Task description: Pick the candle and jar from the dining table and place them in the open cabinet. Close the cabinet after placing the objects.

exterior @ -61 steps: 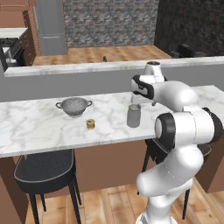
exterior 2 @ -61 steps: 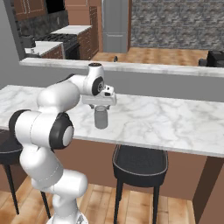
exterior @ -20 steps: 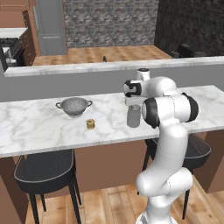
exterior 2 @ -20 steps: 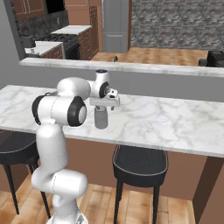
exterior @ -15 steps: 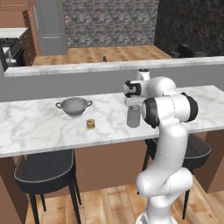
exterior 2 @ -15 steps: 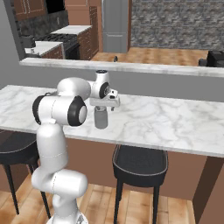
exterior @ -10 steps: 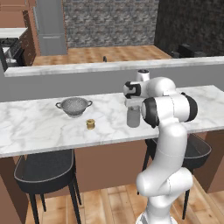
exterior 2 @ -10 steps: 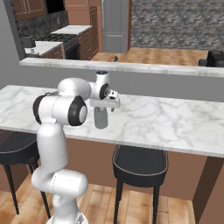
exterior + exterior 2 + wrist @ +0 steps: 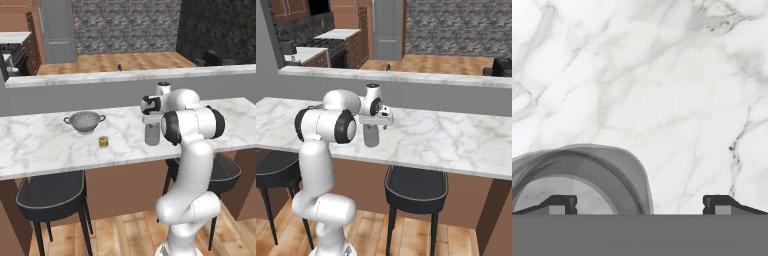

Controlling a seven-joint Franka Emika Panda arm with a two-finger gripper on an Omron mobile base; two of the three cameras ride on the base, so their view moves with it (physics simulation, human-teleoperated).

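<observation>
The grey translucent jar (image 9: 152, 135) (image 9: 371, 136) stands upright on the white marble dining table (image 9: 45, 145) (image 9: 456, 145), near its front edge. My gripper (image 9: 150, 121) (image 9: 375, 123) points straight down just above the jar's top, jaws open and holding nothing. In the hand view the jar's round rim (image 9: 582, 170) sits low and to the left, close to one fingertip (image 9: 562, 202) and well short of the other, which hangs over bare marble (image 9: 662, 75). The small yellow-gold candle (image 9: 103, 142) stands to the jar's left. The cabinet is out of view.
A steel colander (image 9: 84, 121) with two handles sits behind and left of the candle. A raised grey ledge (image 9: 75, 80) runs along the table's far side. Dark stools (image 9: 50, 195) (image 9: 416, 182) stand under the front edge.
Over the last three seconds the arm's elbow has swung upright above the shoulder. The hand has stayed over the jar and sunk slightly toward it. The jaws have stayed open.
</observation>
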